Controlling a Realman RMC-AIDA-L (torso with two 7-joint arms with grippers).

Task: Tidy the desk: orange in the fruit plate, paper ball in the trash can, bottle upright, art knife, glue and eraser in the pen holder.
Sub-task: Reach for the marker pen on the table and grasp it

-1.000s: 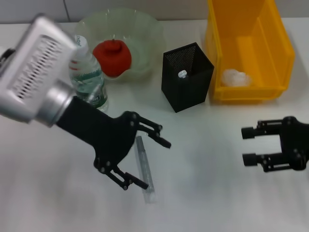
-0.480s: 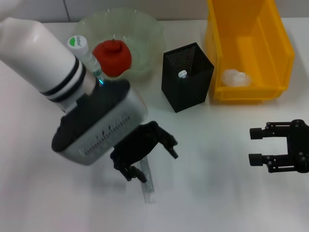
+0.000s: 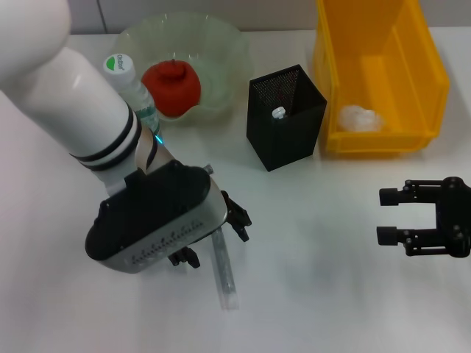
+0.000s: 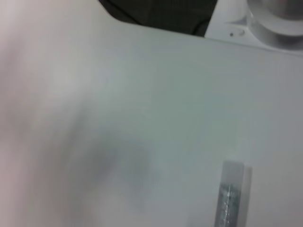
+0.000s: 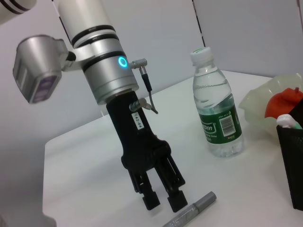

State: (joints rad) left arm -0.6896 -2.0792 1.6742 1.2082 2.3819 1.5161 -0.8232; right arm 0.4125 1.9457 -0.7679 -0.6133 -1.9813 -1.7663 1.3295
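Head view: left end effector (image 3: 213, 239) sat low over the white surface (image 3: 316, 294) at about 7 o'clock of the pen holder (image 3: 285, 116), mostly hidden under its own wrist housing, only black finger tips poking out beside a silver-grey stick-shaped item (image 3: 224, 272) lying flat, probably the art knife or glue, can't tell which. Right wrist view filled in what the head view hid: the left end effector (image 5: 158, 198) pointed down at a tilt, fingers (image 5: 176, 201) spread wide, tips at the surface just beside the stick (image 5: 191, 210), gripping nothing. Left wrist view showed bare surface and one end of the stick (image 4: 232, 194), no fingers. Right end effector (image 3: 394, 217) hung at 4 o'clock of the pen holder, well apart from everything, jaws spread wide, empty. Orange (image 3: 171, 88) sat in the fruit plate (image 3: 221, 44). Bottle (image 3: 129, 84) stood upright touching the plate's 8 o'clock rim; the right wrist view showed its green label (image 5: 220, 125) and white cap clearly. Paper ball (image 3: 358, 118) lay in the yellow trash can (image 3: 419, 73), at 3 o'clock of the pen holder. A white-tipped item (image 3: 279, 113) stuck up inside the pen holder. Eraser not seen in any view.
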